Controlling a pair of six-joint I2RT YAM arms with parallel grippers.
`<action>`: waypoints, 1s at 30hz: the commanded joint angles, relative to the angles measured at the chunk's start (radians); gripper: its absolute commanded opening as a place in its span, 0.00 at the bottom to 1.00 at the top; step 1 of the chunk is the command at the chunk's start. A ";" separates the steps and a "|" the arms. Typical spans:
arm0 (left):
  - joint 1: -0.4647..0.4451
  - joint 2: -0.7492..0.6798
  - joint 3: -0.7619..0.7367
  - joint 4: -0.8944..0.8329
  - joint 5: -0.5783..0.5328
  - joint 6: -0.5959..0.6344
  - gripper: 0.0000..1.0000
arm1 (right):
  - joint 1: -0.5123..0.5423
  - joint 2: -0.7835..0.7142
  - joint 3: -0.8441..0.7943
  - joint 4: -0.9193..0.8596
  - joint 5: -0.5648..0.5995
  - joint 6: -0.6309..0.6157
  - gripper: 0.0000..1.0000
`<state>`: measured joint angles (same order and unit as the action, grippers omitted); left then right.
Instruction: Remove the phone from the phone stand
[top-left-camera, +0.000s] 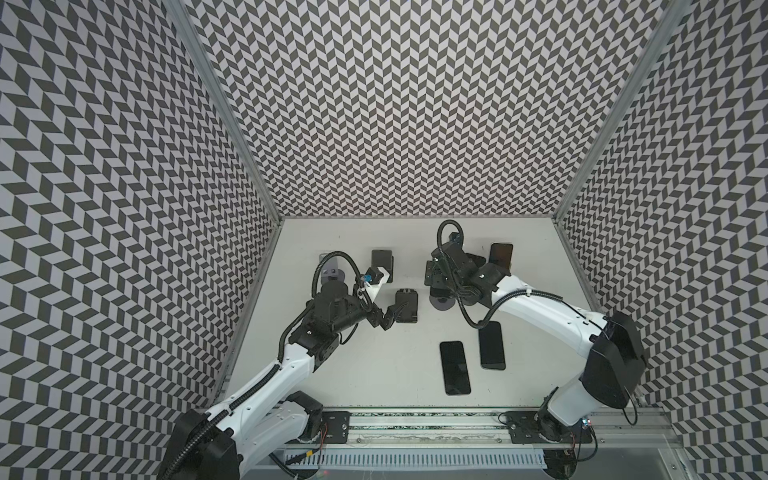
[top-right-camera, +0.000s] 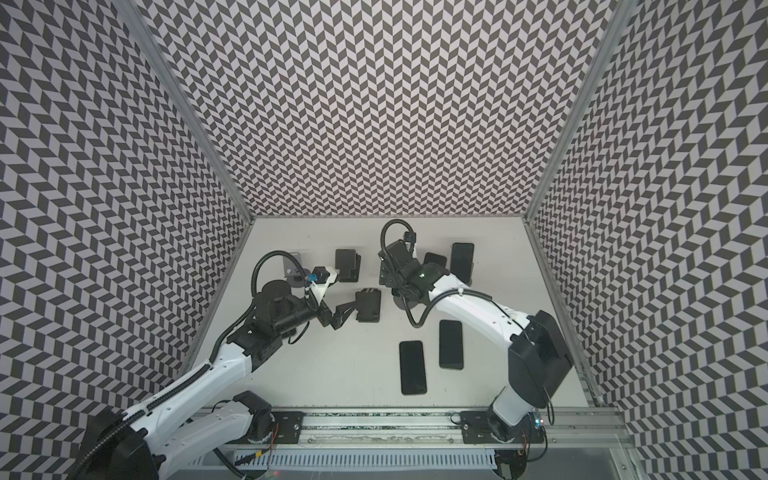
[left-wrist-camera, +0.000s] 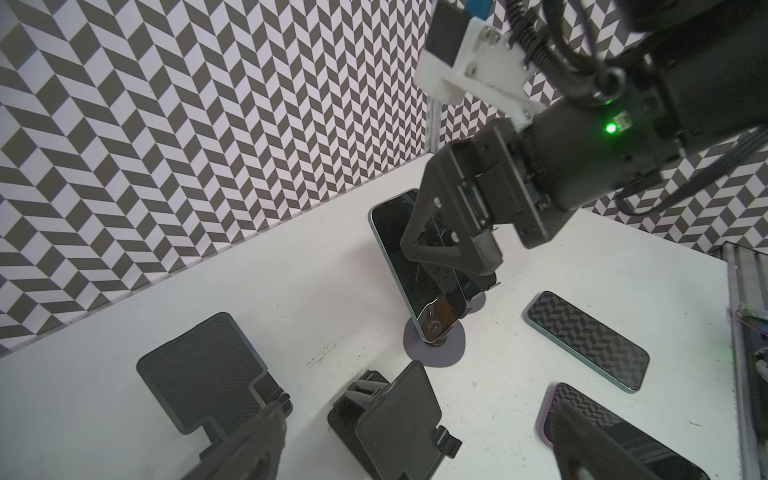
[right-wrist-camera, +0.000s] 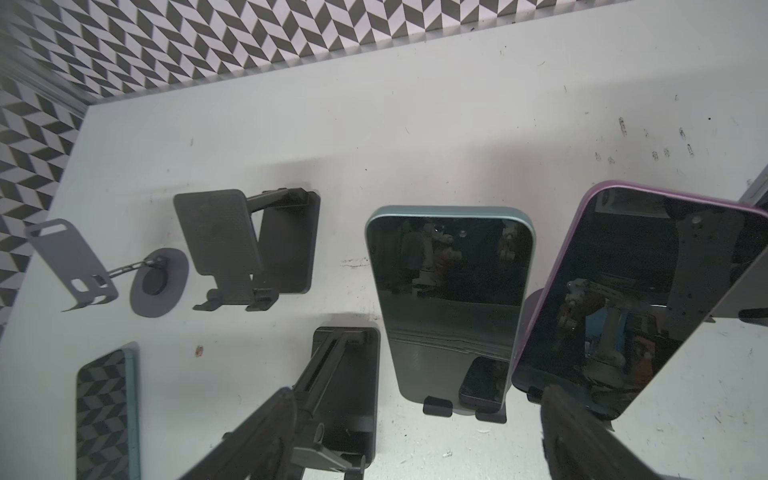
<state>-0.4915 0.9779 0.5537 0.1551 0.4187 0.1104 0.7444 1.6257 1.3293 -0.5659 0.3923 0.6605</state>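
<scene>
Near the teal phone (right-wrist-camera: 449, 291) hangs the right gripper (right-wrist-camera: 417, 390), grip unclear; purple phone (right-wrist-camera: 623, 299) and black stand (right-wrist-camera: 349, 374) crowd it

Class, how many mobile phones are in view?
5. Two black slab phones lie flat near the front; a teal-edged phone, a purple-edged phone and one more lean on stands at the back.

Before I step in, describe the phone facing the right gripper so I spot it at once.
On the white table, look to the back right, where three phones lean on stands. Take the one nearest the middle: the teal-edged phone, not the purple-edged phone beside it.
</scene>
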 joint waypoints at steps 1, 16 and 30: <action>-0.005 -0.007 0.005 -0.001 0.082 0.051 1.00 | -0.012 0.026 0.051 -0.005 0.018 -0.016 0.91; -0.006 0.059 0.026 0.030 0.063 0.117 1.00 | -0.065 0.121 0.102 -0.002 -0.026 -0.083 0.92; -0.006 0.075 0.012 0.050 0.053 0.117 1.00 | -0.083 0.172 0.135 -0.006 -0.034 -0.099 0.93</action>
<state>-0.4915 1.0531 0.5537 0.1802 0.4755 0.2161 0.6685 1.7752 1.4395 -0.5900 0.3614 0.5678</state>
